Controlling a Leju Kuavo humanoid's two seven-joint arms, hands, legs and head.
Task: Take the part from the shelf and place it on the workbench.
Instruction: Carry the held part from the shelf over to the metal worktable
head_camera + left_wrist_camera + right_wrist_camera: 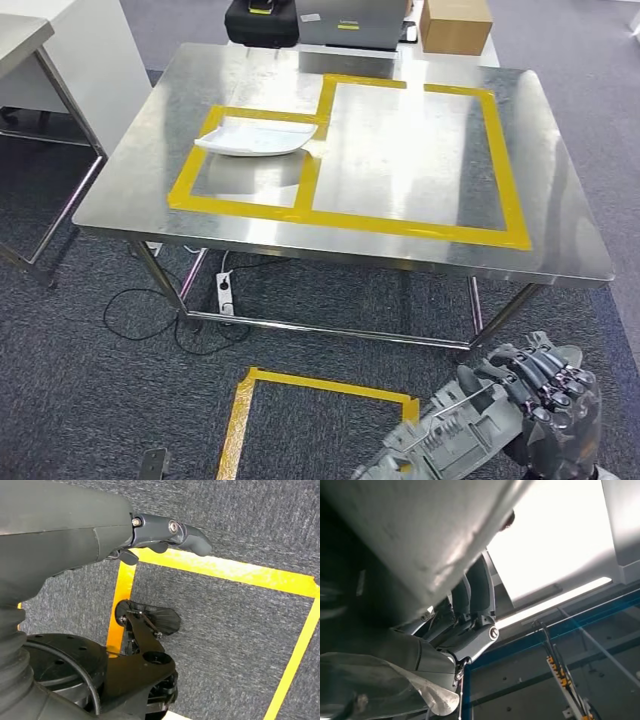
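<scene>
A white, shallow, dish-like part point(255, 138) lies on the steel workbench point(392, 170), inside the smaller yellow-taped square at its left. My right hand point(549, 398) hangs low in front of the bench's near right corner, below its edge, fingers curled around a long light-grey ribbed part. In the right wrist view the dark fingers point(473, 592) curl against a blurred grey surface, with ceiling lights behind. My left hand point(170, 532) hangs over the carpet with its fingers stretched out and holds nothing.
A yellow tape rectangle point(324, 385) marks the carpet before the bench. A power strip and cables point(223, 292) lie under the bench. A cardboard box point(455, 24) and dark cases point(261, 20) stand behind it, and a white desk point(45, 60) at the left.
</scene>
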